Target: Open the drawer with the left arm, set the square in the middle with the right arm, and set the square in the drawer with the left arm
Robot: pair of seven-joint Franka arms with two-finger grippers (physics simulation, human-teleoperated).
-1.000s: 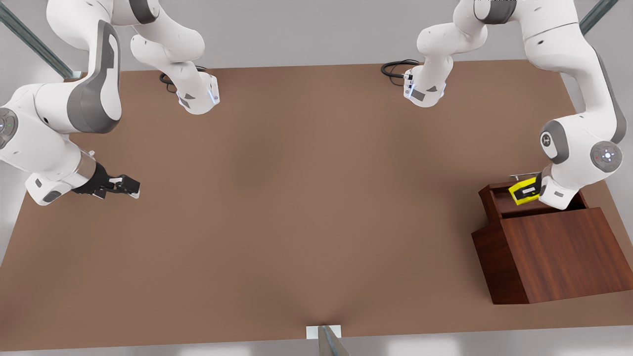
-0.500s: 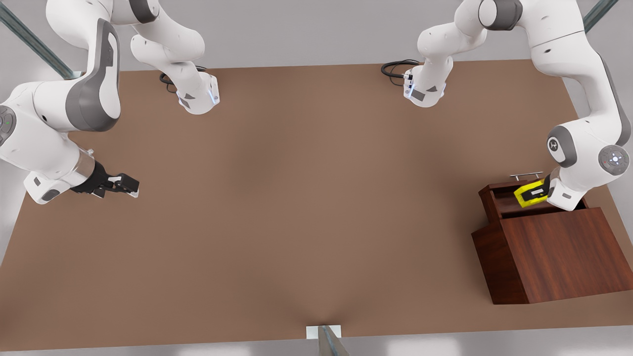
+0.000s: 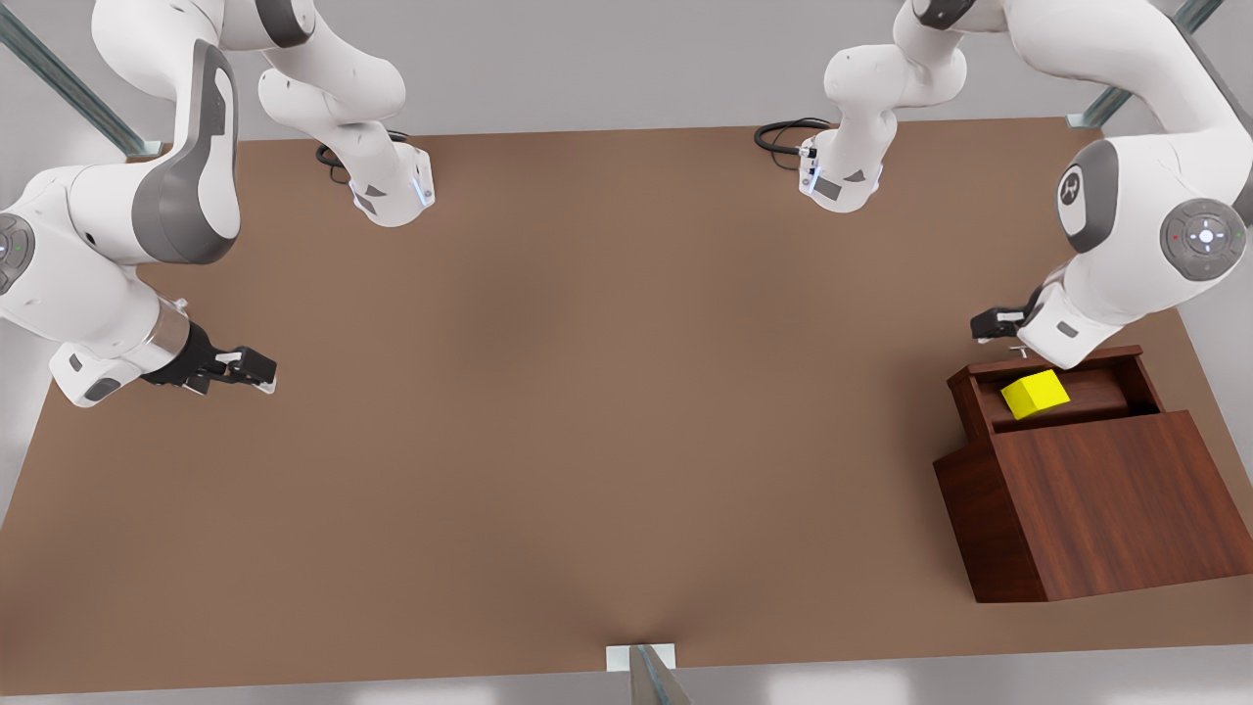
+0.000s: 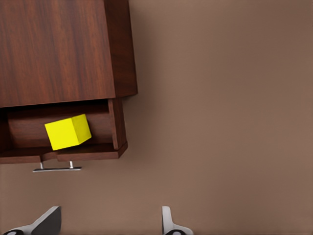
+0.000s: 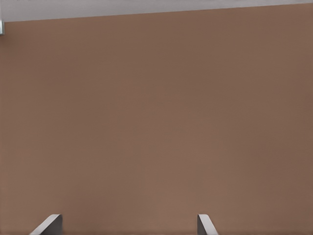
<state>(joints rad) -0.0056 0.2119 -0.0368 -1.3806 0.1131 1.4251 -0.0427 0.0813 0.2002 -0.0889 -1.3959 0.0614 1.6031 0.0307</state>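
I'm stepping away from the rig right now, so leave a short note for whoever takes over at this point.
Left gripper: open, empty, above the table just beyond the drawer's handle.
Right gripper: open, empty, waiting over the table at the front view's left.
The drawer is pulled open from the cabinet; the square lies inside it, free of both jaws.
Done: drawer open, square placed in the drawer.
Left: nothing of the task that shows; the drawer is not shut, should that be wanted.
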